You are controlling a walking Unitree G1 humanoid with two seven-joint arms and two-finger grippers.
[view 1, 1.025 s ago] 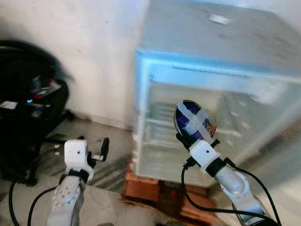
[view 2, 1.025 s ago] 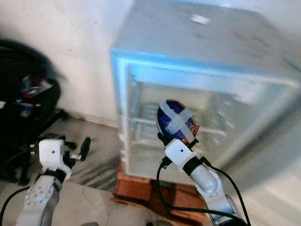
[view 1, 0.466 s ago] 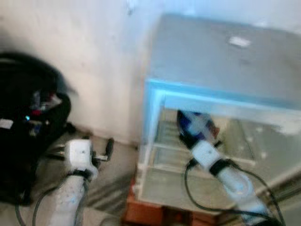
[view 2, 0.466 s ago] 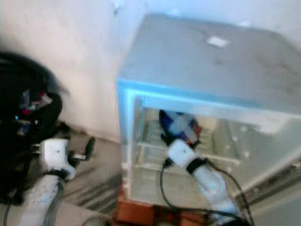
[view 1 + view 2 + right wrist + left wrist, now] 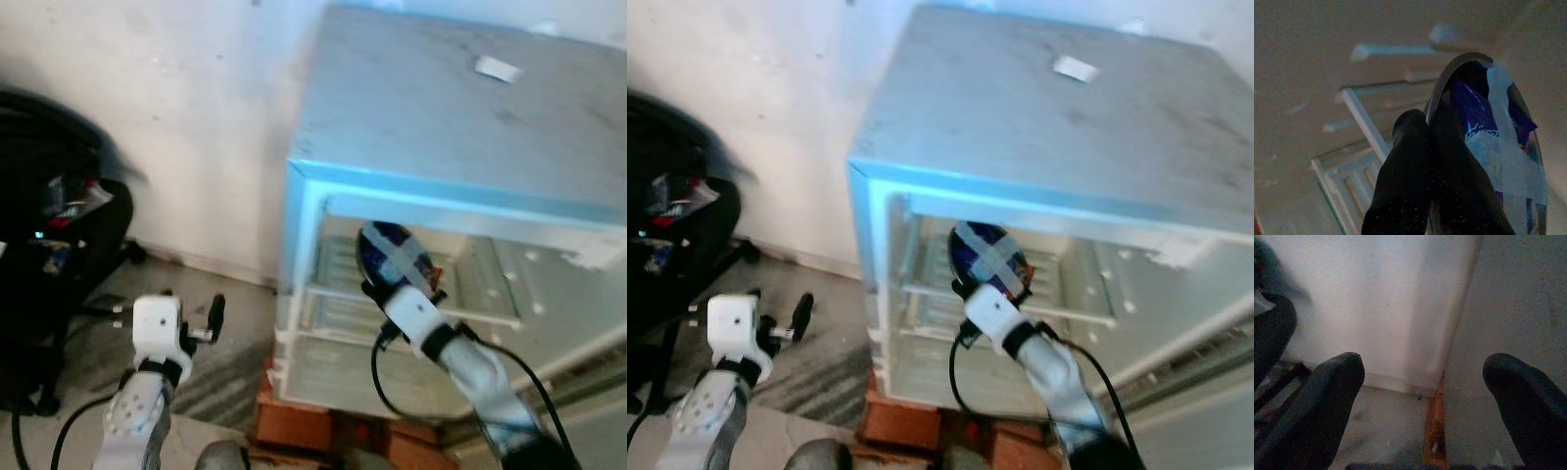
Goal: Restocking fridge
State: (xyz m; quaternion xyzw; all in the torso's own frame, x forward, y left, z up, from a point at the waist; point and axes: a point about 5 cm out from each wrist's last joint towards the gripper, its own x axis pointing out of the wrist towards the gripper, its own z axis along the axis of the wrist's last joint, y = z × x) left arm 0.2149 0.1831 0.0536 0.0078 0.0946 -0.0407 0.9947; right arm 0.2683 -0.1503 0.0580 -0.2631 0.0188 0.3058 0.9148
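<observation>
Taped bowl now inside the fridge

Our right hand (image 5: 392,279), clenched on the bowl (image 5: 390,255), has carried it into the fridge (image 5: 323,211), shelf (image 5: 338,294) just below; left hand (image 5: 214,318) hangs released.

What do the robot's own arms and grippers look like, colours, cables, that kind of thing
Both arms are silver tubes with a dark band at the wrist, each ending in a boxy white wrist block. The left gripper and the right gripper have long, rounded matte black fingers. Thin black cables loop loosely off each forearm. I can make out no lettering or other markings on them.
</observation>
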